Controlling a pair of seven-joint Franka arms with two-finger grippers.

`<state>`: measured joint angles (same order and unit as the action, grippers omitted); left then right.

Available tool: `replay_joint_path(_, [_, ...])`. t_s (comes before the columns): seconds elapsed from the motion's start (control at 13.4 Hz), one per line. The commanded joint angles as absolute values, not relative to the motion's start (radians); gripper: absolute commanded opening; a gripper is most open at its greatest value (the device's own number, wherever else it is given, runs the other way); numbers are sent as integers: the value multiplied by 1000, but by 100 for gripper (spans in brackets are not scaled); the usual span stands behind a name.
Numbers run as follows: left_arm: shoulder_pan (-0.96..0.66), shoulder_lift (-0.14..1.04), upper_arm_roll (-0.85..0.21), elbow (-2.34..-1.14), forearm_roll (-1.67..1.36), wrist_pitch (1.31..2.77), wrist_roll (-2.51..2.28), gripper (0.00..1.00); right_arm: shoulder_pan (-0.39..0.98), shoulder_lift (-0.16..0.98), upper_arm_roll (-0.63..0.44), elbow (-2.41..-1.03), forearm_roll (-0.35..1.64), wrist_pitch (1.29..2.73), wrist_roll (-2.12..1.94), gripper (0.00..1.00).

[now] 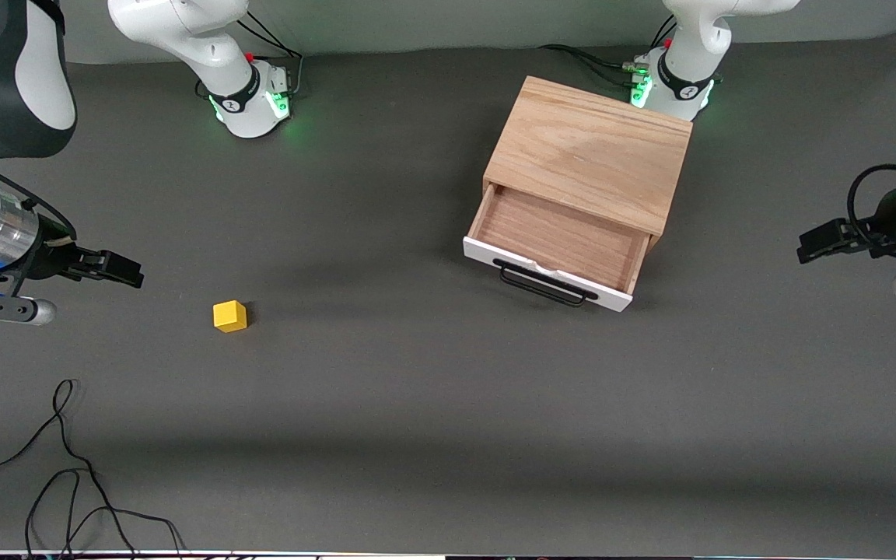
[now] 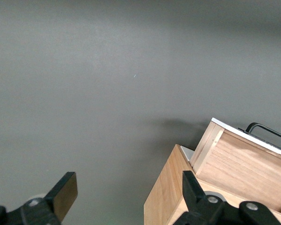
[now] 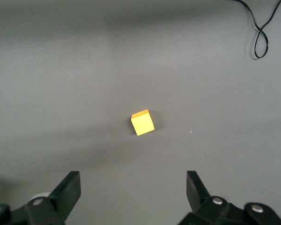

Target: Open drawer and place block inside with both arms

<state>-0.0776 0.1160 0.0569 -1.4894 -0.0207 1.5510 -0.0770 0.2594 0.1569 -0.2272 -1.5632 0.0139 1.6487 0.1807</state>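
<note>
The drawer (image 1: 565, 241) is pulled out of the light oak box (image 1: 592, 152). Its wood interior is bare, and its white front and black handle (image 1: 545, 284) face the front camera. The yellow block (image 1: 229, 316) sits on the grey table toward the right arm's end. My right gripper (image 1: 133, 274) is open and empty, over the table beside the block and apart from it. The right wrist view shows the block (image 3: 142, 123) ahead of the open right gripper (image 3: 133, 187). My left gripper (image 1: 804, 250) is open and empty over the left arm's end of the table. The left wrist view shows the left gripper (image 2: 129, 192) beside the drawer (image 2: 246, 159).
A loose black cable (image 1: 67, 467) lies on the table near the front camera at the right arm's end; it also shows in the right wrist view (image 3: 260, 33). The box stands close to the left arm's base (image 1: 670, 85).
</note>
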Motion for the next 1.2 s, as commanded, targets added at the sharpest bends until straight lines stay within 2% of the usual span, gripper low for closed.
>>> replay_joint_path(0.0, [-84,35,52,-1575,-21,1586,-55,100,261,190,-232,-1578,20,1670,114,100])
replay_joint_path(0.52, [-77,41,21,-1574,-20,1579,3,100,250,166,-238,-1747,43,1825,9,100])
replay_joint_path(0.82, [-78,43,21,-1572,-23,1577,6,100,250,138,-238,-1928,44,2034,-72,100])
replay_joint_path(1.12, [-83,48,21,-1571,-25,1577,6,100,252,123,-241,-2008,44,2083,-103,100])
